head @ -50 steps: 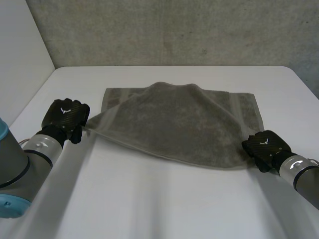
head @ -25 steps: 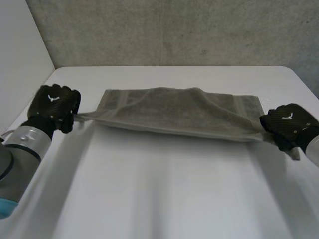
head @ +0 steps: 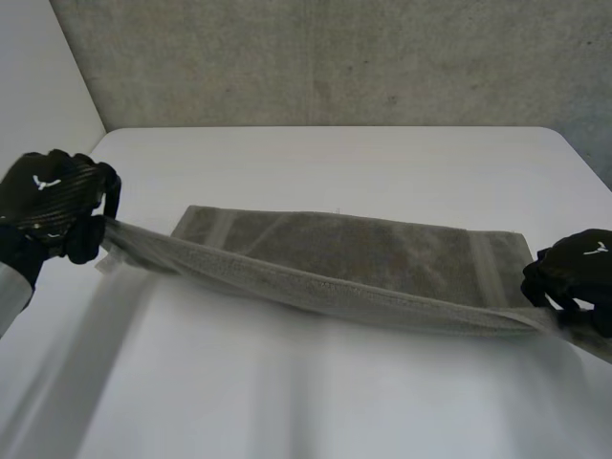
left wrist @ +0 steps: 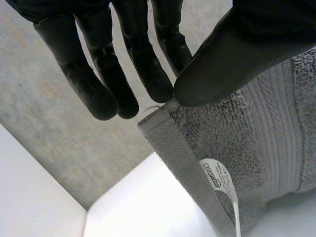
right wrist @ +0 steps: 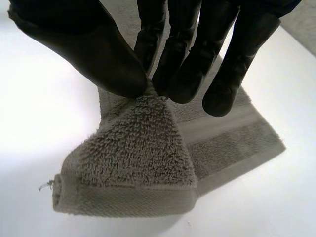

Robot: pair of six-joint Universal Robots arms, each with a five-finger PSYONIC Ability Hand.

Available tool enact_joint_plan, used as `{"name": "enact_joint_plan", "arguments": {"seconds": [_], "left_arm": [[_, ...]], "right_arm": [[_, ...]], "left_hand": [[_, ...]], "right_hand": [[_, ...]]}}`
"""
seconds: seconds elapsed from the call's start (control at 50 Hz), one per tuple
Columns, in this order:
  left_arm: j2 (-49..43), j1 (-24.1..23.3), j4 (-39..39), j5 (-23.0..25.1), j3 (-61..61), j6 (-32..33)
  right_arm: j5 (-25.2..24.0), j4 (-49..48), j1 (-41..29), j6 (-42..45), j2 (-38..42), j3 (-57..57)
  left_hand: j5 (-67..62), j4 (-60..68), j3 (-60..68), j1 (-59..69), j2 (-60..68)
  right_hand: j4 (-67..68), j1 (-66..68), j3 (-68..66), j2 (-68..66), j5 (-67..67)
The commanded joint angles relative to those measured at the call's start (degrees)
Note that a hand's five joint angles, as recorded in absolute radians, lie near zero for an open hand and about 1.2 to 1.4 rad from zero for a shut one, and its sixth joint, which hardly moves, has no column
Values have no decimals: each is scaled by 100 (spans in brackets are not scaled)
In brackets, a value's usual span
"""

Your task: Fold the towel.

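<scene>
head view — robot hands [head: 53,203] [head: 579,274] pinch towel [head: 354,253] corners

The towel [head: 354,273] is the one obstacle on the table [head: 316,402]. It spans the middle from side to side. Its near edge is lifted and stretched between the left hand [head: 53,206] and the right hand [head: 579,277], each pinching a corner, while its far part lies flat. By the left hand the raised edge hangs off the table, leaving a gap beneath. On the robot's side of the towel, the broad white surface is open for passage. Beyond the towel another open strip runs to the concrete wall [head: 335,57], which closes the far side. A pale side wall [head: 38,86] closes the left.
</scene>
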State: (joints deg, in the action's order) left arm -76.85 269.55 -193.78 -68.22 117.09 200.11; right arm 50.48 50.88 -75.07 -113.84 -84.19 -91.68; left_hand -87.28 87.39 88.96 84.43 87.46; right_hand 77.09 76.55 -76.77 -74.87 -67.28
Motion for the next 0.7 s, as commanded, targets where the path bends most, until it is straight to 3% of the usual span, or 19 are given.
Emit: {"name": "enact_joint_plan", "arguments": {"seconds": [0.02, 0.06, 0.12, 0.28, 0.5, 0.7], "left_arm": [[-1631, -439, -204, -121, -819, -16], [-2009, -606, -222, -253, -1039, -16], [-3095, -1053, -213, -892, -1950, 20], [-4617, -1422, -196, -1588, -3515, 46], [-5893, -1669, -248, -2283, -5072, 46], [-6482, -1704, -538, -2537, -5670, 55]], "right_arm": [[32, -280, -472, -541, 1306, 763], [85, -333, -632, -736, 1617, 1073], [435, -578, -930, -1200, 2537, 1967], [937, -1658, -1527, -1904, 3435, 3005], [1649, -4013, -2099, -2292, 3805, 3174], [1746, -5070, -2258, -2292, 4086, 3226]], "left_hand": [[1728, -739, -896, -443, -746], [1728, -739, -896, -443, -746], [1728, -739, -896, -443, -746], [1728, -739, -896, -443, -746], [1728, -739, -896, -443, -746], [1728, -739, -896, -443, -746]], "right_hand": [[291, 345, -323, -513, -272], [291, 345, -323, -513, -272], [291, 345, -323, -513, -272], [291, 345, -323, -513, -272], [291, 345, -323, -513, -272], [291, 345, -323, -513, -272]]}}
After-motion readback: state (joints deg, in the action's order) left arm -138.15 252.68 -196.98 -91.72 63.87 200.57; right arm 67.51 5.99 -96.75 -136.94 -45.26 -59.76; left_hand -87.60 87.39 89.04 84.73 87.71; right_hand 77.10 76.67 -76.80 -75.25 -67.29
